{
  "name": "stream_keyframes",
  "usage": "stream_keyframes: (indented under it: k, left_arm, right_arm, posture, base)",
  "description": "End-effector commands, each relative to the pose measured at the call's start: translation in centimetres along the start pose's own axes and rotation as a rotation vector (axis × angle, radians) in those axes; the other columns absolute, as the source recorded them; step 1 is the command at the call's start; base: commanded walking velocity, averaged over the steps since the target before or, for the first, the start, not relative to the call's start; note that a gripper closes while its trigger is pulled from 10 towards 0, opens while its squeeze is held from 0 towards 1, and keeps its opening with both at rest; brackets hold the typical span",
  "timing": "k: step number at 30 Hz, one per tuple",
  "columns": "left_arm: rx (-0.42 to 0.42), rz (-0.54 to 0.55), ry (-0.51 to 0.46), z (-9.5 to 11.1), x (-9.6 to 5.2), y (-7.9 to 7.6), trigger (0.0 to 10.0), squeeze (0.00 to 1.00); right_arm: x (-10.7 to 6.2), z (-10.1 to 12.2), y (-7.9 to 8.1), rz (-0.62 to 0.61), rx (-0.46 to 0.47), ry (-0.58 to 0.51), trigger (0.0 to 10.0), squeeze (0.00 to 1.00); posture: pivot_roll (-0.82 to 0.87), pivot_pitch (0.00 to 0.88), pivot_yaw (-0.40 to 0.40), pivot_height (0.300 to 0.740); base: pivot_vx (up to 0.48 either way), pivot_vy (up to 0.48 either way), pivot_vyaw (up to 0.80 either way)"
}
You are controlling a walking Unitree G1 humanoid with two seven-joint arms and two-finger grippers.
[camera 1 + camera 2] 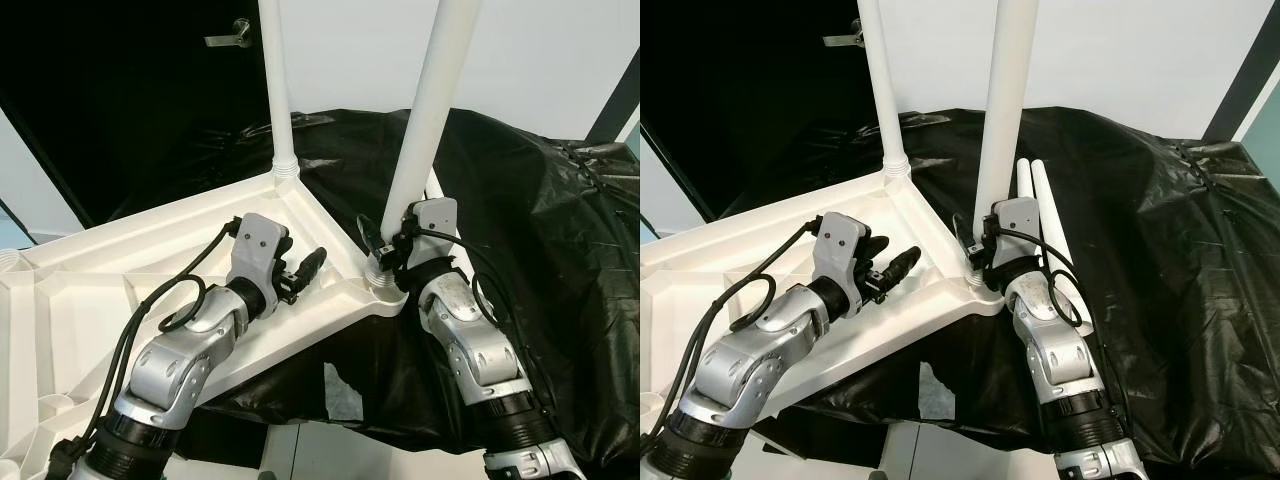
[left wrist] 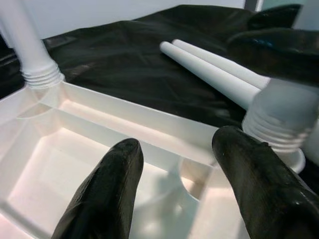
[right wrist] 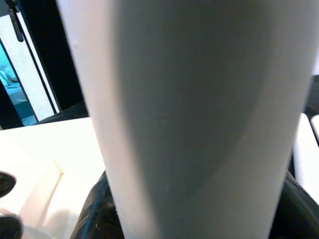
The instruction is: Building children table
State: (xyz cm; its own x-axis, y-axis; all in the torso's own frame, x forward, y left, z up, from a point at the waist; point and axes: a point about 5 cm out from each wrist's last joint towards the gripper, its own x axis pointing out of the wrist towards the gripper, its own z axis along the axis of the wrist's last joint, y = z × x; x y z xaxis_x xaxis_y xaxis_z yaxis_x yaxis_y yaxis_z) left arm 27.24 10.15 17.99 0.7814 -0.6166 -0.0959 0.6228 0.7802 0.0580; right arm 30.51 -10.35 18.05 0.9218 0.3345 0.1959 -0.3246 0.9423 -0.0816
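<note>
On the black-draped desk [image 1: 560,250] the white tabletop [image 1: 130,250] lies underside up, exposing leg sockets. Right claw [image 1: 392,252] grips the near leg [image 1: 425,120] at its threaded base, probably screwing it in. Left claw [image 1: 308,264], fingers parted and empty, hovers over the tabletop. Two spare legs [image 1: 1045,215] lie beside.

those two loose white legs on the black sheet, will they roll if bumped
Probably. The spare legs are smooth round tubes lying side by side on the crinkled black sheet, so a nudge could roll them, though its folds may catch them. They look like stiff, light plastic.
</note>
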Motion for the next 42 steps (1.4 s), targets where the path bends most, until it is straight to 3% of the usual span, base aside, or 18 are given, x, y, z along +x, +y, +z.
stream_keyframes:
  k: [1, 15, 22, 28, 42]
  left_arm:
    - [0.027, -0.330, -0.009, 0.1, -0.4, -2.0, 10.0, 0.00]
    - [0.102, -0.492, 0.027, -0.8, -1.9, -3.4, 10.0, 0.00]
    - [0.125, -0.454, 0.026, -0.8, -1.7, -3.1, 10.0, 0.00]
    - [0.142, -0.474, 0.006, -0.6, -1.5, -3.0, 10.0, 0.00]
    - [0.165, -0.464, -0.011, -0.1, -1.5, -2.7, 10.0, 0.00]
  right_arm:
    - [-0.2, 0.1, 0.1, 0.002, 0.012, 0.002, 10.0, 0.00]
    - [-0.3, 0.4, -0.1, -0.028, 0.025, 0.002, 10.0, 0.00]
    - [-0.5, 0.0, -0.2, -0.047, 0.033, 0.020, 10.0, 0.00]
    - [-0.9, -3.1, -0.9, -0.083, 0.063, 0.122, 10.0, 0.00]
    - [0.4, -2.8, -1.3, -0.088, 0.087, 0.110, 10.0, 0.00]
  posture:
    - [0.07, 0.000, -0.004, 0.740]
    - [0.07, 0.000, 0.003, 0.740]
    - [0.07, 0.000, 0.004, 0.740]
    - [0.07, 0.000, 0.011, 0.740]
    - [0.08, 0.000, 0.009, 0.740]
  base:
    - [0.000, 0.000, 0.00]
    - [0.000, 0.000, 0.00]
    - [0.000, 0.000, 0.00]
    - [0.000, 0.000, 0.00]
    - [0.000, 0.000, 0.00]
